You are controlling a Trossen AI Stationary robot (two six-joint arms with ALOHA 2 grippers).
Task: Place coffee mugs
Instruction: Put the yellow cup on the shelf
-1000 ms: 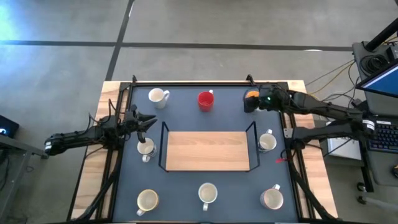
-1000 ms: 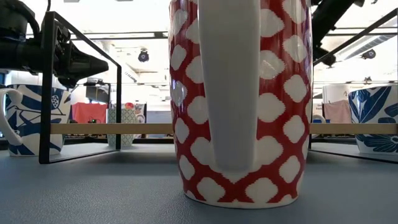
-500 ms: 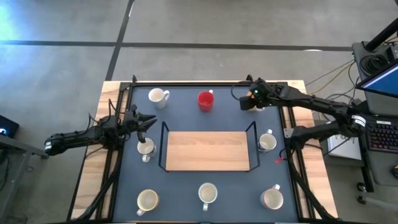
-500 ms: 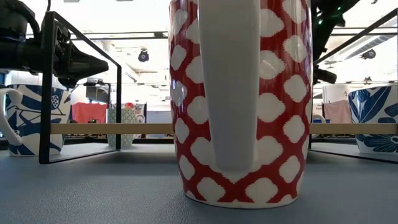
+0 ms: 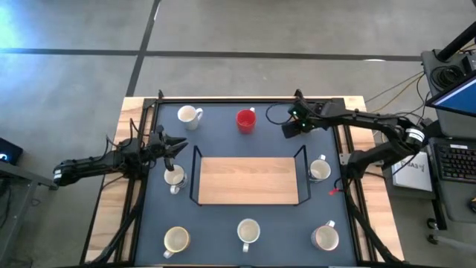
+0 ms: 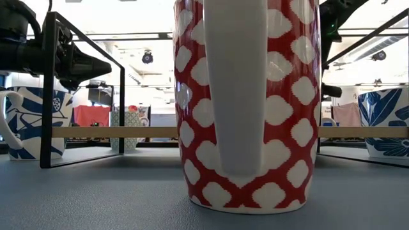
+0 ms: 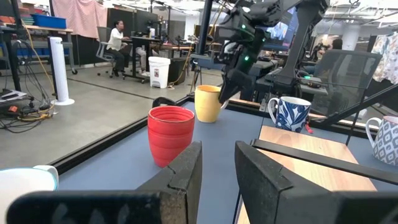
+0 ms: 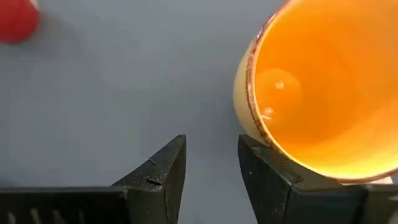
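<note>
The orange mug (image 8: 323,87) stands upright on the grey mat at the far right; my right arm hides it in the high view, and the left wrist view shows it (image 7: 208,102) past the red mug (image 7: 171,134). My right gripper (image 5: 287,128) hangs over the mat just left of the orange mug, open and empty (image 8: 211,165), fingers pointing down. The red mug (image 5: 246,120) and a white mug (image 5: 188,115) stand along the far edge. My left gripper (image 5: 172,146) waits open (image 7: 217,165) just beyond a cream mug (image 5: 173,177). My right gripper has nothing between its fingers. One finger (image 8: 267,174) stands close beside the orange mug's outer wall (image 8: 244,109), coming from above. Whether it touches the wall I cannot tell.
A wooden board in a black wire frame (image 5: 249,180) fills the middle. More mugs stand at the right (image 5: 319,170) and along the near edge (image 5: 176,239), (image 5: 248,231), (image 5: 325,237). A red-and-white patterned mug (image 6: 246,105) fills the low view. People sit in the room behind.
My right gripper has moved down beside the orange mug. The orange mug, seen from above a second ago, is now covered by the arm in the high view.
</note>
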